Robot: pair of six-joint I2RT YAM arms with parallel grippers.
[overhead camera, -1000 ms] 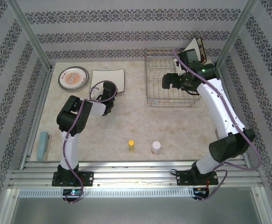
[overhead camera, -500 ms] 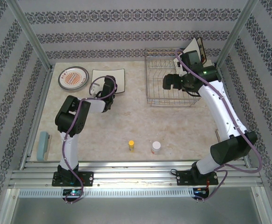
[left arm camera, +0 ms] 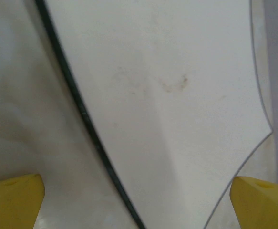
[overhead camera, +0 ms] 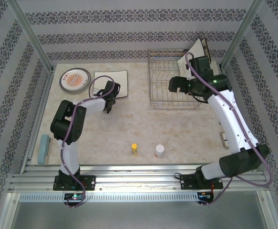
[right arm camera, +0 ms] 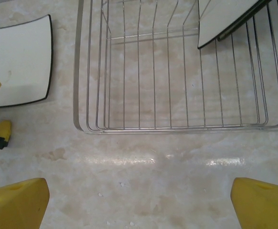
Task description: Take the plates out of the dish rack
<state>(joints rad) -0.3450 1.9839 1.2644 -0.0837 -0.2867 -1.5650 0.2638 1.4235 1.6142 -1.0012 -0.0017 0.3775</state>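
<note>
Broadly, the worktop [overhead camera: 143,129] carries everything, and the dish rack [overhead camera: 174,81] at its far right looks almost unloaded. Its wire floor is bare except for a leaning plate [right arm camera: 229,19] propped in the far right corner; I cannot tell whether a second plate stands behind it. That one is probably next. The right gripper [overhead camera: 176,85] hovers over the rack's near half with its fingers spread wide and holding nothing. It should reach deeper towards that corner, take the upper rim squarely, and lift straight up so the rim comes free of the wires before swinging left. On the far left of the worktop lie a square plate [overhead camera: 111,82] and, beside it, a round plate [overhead camera: 75,79], both flat and outside the rack. The left gripper [overhead camera: 108,101] sits at the square plate's near edge with its fingers apart, gripping nothing. Two small bottles [overhead camera: 134,149] stand near the front.
</note>
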